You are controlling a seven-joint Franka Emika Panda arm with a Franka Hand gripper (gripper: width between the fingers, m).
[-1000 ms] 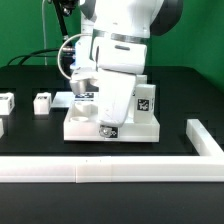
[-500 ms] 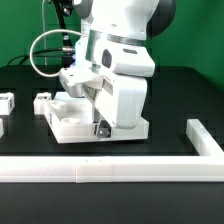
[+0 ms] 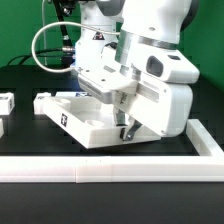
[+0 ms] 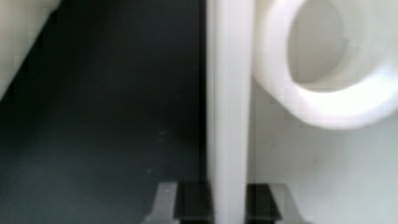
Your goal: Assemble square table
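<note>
The square table (image 3: 78, 115) is a white slab with a raised rim, lying on the black table surface with one corner turned toward the exterior view's left. My gripper (image 3: 125, 128) reaches down at the slab's right side and is shut on its rim. The wrist view shows that rim wall (image 4: 228, 100) running straight between my two dark fingers (image 4: 180, 204), with my gripper (image 4: 224, 205) clamped on it. A round corner socket (image 4: 329, 60) lies just beside the wall. Three small white parts stand at the far left, apart from the slab.
A long white border rail (image 3: 100, 170) runs along the front and bends back at the exterior view's right (image 3: 207, 140). Cables (image 3: 45, 45) loop behind the arm, whose bulky body hides the slab's far right part.
The arm has swung toward the exterior view's right, still gripping the rim. The slab has turned with it and now lies skewed, its corner reaching toward the left.
</note>
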